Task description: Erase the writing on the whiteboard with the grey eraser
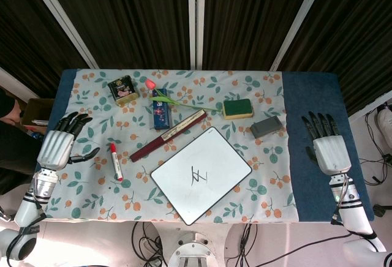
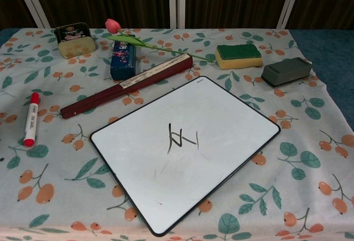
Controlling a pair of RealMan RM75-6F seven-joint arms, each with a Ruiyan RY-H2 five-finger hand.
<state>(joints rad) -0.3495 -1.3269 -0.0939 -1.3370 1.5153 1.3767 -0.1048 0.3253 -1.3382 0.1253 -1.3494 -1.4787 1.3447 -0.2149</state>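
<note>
A white whiteboard (image 1: 202, 172) (image 2: 185, 144) lies tilted near the table's front edge, with black writing (image 1: 199, 175) (image 2: 180, 136) at its middle. The grey eraser (image 1: 266, 126) (image 2: 286, 71) lies on the cloth behind and to the right of the board. My left hand (image 1: 60, 141) hovers open at the table's left edge, fingers spread, holding nothing. At the right edge, above the blue surface, my right hand (image 1: 327, 141) is open too, a short way right of the eraser. Neither hand shows in the chest view.
A folded dark red fan (image 1: 168, 135) (image 2: 126, 85) lies left of the board. A red marker (image 1: 116, 160) (image 2: 31, 118) lies further left. Behind are a green-yellow sponge (image 1: 237, 108) (image 2: 238, 56), a blue box (image 1: 160, 109) (image 2: 123, 57), a tulip (image 1: 177, 98) (image 2: 145, 43) and a small tin (image 1: 122, 89) (image 2: 75, 38).
</note>
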